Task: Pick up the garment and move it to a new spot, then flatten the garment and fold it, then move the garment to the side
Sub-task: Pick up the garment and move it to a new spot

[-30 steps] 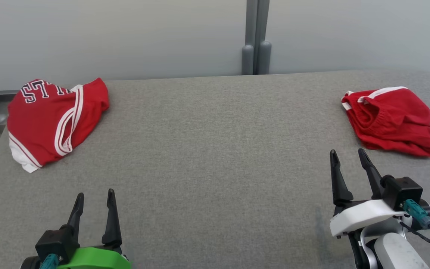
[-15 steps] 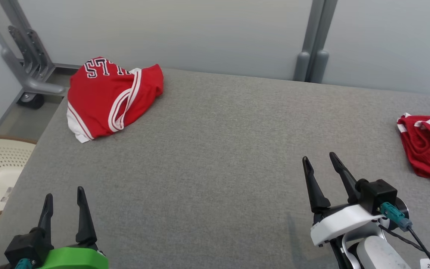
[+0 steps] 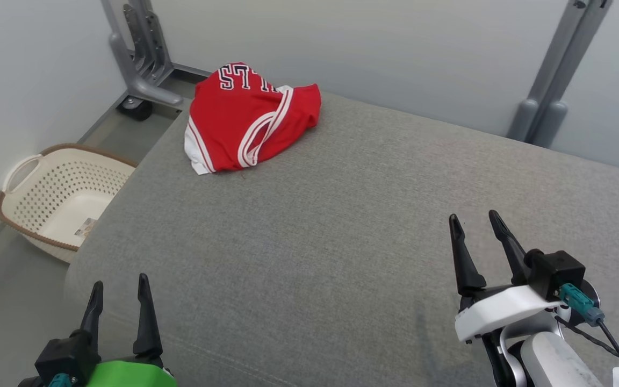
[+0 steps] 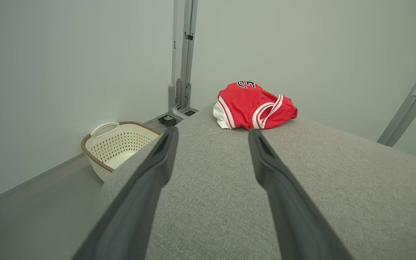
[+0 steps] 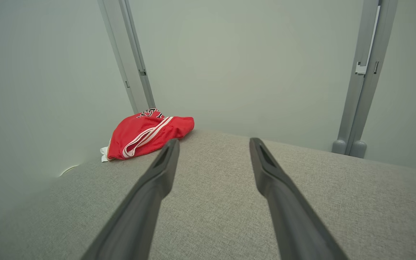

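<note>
Garment (image 3: 250,121) lies bunched at eleven o'clock on the pad's (image 3: 342,242) far corner, well apart from the left gripper (image 3: 119,282) and right gripper (image 3: 473,216), both spread and empty. A shallow pinch may drag it over the edge, toward the basket (image 3: 51,183).

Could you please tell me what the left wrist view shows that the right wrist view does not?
Left wrist view: the open left tool and a cream perforated plastic basket on the floor. Right wrist view: the open right tool and the rounded feet of a grey metal post. Both: the red jersey with white trim on the grey fabric surface.
</note>
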Controlling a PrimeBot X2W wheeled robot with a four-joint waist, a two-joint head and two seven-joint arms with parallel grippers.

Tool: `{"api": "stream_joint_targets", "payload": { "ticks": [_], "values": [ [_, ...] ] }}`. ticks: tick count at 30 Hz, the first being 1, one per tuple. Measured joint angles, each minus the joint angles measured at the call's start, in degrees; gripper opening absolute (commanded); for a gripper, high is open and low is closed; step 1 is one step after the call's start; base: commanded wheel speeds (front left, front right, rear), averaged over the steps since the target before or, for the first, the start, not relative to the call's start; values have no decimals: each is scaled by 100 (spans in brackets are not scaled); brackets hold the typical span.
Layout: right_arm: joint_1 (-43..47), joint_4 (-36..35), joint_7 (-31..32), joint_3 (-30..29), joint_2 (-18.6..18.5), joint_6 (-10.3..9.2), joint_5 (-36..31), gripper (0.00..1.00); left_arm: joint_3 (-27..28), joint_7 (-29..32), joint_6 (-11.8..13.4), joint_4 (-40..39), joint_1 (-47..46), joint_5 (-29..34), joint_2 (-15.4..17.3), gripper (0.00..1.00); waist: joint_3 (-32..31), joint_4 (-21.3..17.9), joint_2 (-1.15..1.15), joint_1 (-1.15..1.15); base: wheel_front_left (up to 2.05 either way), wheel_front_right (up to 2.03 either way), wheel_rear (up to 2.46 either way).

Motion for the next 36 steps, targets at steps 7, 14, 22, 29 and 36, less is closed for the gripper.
{"api": "stream_joint_targets", "payload": {
  "ticks": [7,14,22,29,36],
  "values": [
    [13,-33,0,-76,18,-19,-57,100,10,48,0,26,-2,-1,1,100,-18,420,0,0,0,0,0],
    [14,-100,0,-87,-2,-63,-166,100,30,100,1,-76,-15,-32,2,100,17,369,0,0,0,0,0],
    [-70,-354,35,-176,-189,-68,-300,100,-11,275,-55,-299,-950,-59,26,100,252,225,0,0,0,0,0],
    [-855,-770,176,-218,-406,-66,-549,100,88,853,-112,-155,-2170,-60,352,100,537,19,0,0,0,0,0],
    [-1115,-953,392,-104,-467,-5,-597,100,397,1664,-162,331,-3446,-141,766,100,873,-323,0,0,0,0,0]
  ]
}}
